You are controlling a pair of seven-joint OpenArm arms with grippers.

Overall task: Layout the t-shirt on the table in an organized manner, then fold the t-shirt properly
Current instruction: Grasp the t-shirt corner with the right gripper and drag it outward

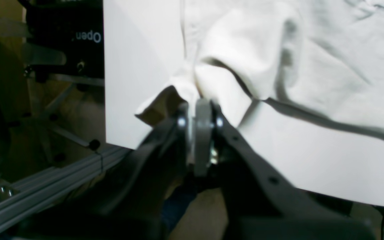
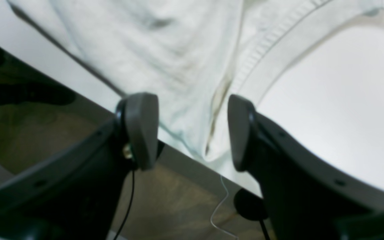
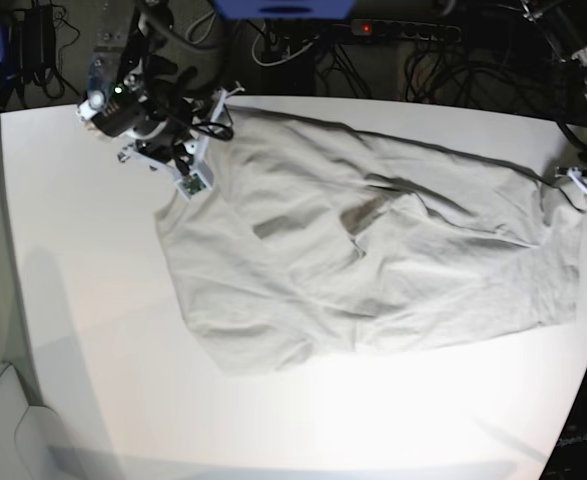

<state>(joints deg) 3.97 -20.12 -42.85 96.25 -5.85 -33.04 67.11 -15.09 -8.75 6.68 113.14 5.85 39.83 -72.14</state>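
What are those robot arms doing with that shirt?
Two robot arms are spreading a t-shirt out on a white table. The left claw is pinched shut on a bit of the shirt at the table's edge. The right claw is open, with the cloth lying between its fingers. The shirt looks wrinkled, not folded yet.

The t-shirt (image 3: 373, 260) is a plain pale grey-beige with no print — its folds show as darker grey shadows. Beneath it the table (image 3: 93, 300) is glossy white. The right gripper (image 2: 192, 133) has dark grey pads on black fingers — the left gripper (image 1: 200, 110) looks black with a light grey pad.
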